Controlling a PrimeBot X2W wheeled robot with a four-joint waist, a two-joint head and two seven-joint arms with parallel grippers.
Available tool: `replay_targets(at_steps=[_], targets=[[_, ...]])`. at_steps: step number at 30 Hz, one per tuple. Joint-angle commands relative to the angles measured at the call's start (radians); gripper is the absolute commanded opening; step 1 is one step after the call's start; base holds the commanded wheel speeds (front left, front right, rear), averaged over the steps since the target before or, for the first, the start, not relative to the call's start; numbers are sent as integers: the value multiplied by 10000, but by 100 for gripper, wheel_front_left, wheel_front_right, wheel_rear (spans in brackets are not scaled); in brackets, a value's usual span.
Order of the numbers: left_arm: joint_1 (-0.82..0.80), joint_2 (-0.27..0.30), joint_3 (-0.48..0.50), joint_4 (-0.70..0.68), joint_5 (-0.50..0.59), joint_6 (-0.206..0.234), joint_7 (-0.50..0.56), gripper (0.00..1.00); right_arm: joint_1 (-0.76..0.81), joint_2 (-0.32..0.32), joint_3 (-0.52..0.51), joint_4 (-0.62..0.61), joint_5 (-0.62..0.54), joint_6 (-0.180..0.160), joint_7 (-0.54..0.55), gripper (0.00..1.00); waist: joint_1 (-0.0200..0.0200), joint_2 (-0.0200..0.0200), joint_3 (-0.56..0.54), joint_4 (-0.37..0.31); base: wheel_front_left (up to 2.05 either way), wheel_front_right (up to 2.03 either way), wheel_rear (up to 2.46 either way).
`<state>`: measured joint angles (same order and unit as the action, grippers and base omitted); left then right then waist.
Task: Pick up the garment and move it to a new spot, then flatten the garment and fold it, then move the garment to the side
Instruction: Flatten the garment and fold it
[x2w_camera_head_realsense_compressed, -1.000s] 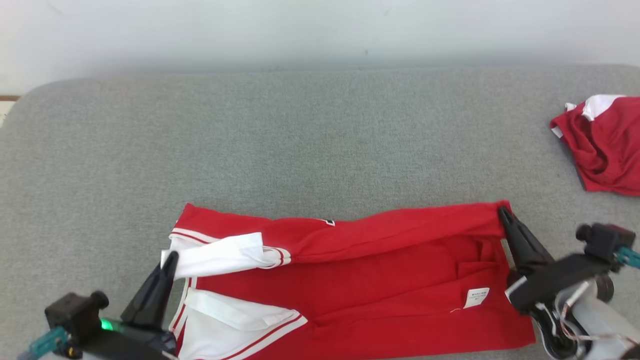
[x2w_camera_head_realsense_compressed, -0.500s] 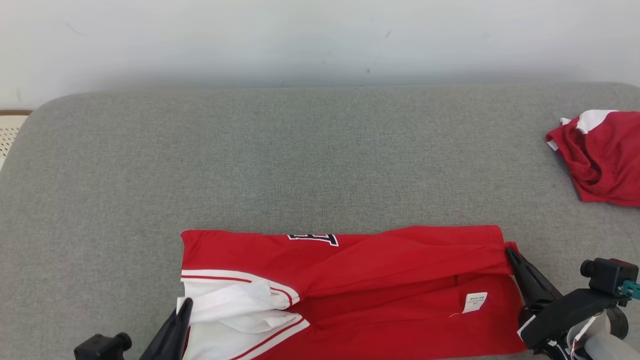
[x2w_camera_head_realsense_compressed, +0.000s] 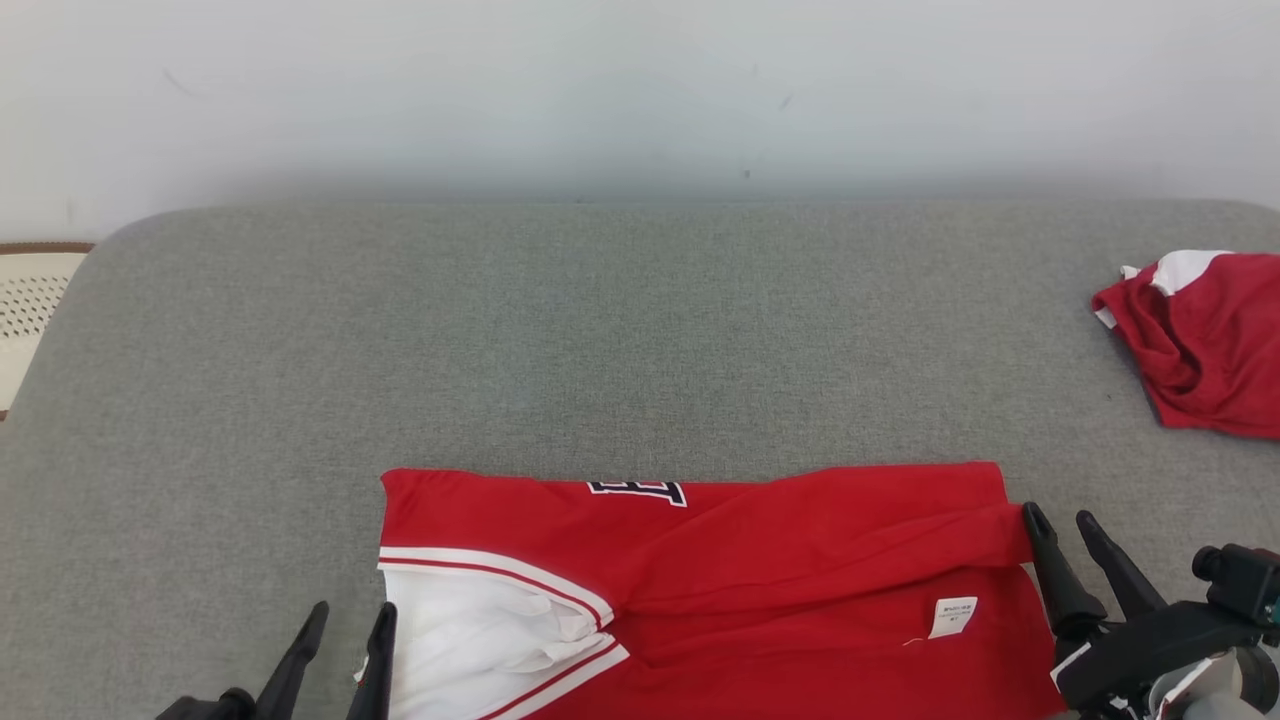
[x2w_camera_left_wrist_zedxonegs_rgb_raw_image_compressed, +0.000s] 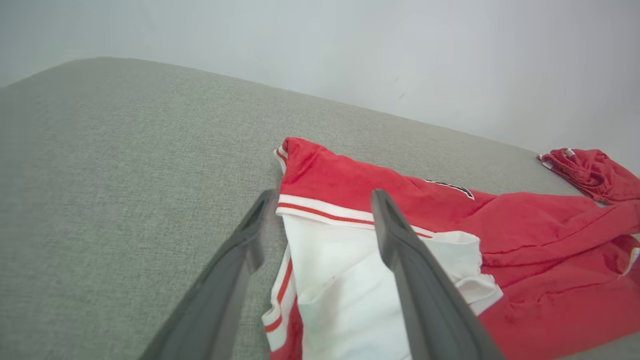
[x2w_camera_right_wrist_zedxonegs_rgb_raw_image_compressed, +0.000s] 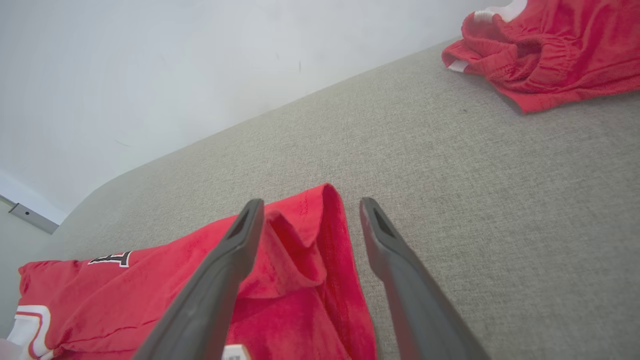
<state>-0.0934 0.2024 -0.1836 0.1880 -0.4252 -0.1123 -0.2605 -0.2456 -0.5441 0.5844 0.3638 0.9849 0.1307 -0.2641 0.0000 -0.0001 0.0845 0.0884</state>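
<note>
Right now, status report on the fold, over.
Left gripper open, right gripper open. Red garment lies folded, ungripped. Second red garment far right, clear of it.

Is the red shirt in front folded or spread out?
Folded: the red shirt lies as a long band, its far part doubled over the near part.

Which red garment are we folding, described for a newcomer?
On the grey cushion, look at the near edge. The garment lies flat there, red with a white striped sleeve at its left end and dark lettering along its far edge, unlike the crumpled red heap at the far right.
</note>
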Motion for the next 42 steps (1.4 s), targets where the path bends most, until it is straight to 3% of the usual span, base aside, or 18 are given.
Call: replay_targets(at_steps=[1, 14, 28, 35, 36, 38, 42], targets=[[270, -131, 286, -221, 322, 66, -47, 100, 192, 138, -198, 8, -226, 1, -16, 100, 0, 1, -109, 57, 0, 0, 0], [873, -985, 1436, -1322, 1926, 404, -47, 100, -244, 1241, -1348, 1319, -1607, 1, -15, 100, 0, 1, -411, 182, 0, 0, 0], [728, -1379, 1614, -1286, 2279, 86, -45, 100, -1206, 2169, -1740, 4137, -2838, 1, 307, 100, 0, 1, -172, 520, 0, 0, 0], [634, -1451, 1736, -1305, 2373, 13, -47, 100, -1096, 2413, -1502, 4416, -2587, 1, 563, 100, 0, 1, -2, 505, 0, 0, 0], [612, -1459, 1752, -1313, 2378, 5, -45, 100, -1083, 2421, -1456, 4403, -2531, 1, 586, 50, 0, 1, 33, 493, 0, 0, 0], [576, -1473, 1760, -1301, 2399, -19, -47, 100, -1088, 2403, -1376, 4355, -2493, 1, 556, 0, 0, 1, 72, 487, 0, 0, 0], [526, -1493, 1780, -1276, 2404, -57, -47, 100, -1168, 2307, -1330, 4262, -2450, -4, 429, 0, 0, 1, 112, 471, 0, 0, 0]])
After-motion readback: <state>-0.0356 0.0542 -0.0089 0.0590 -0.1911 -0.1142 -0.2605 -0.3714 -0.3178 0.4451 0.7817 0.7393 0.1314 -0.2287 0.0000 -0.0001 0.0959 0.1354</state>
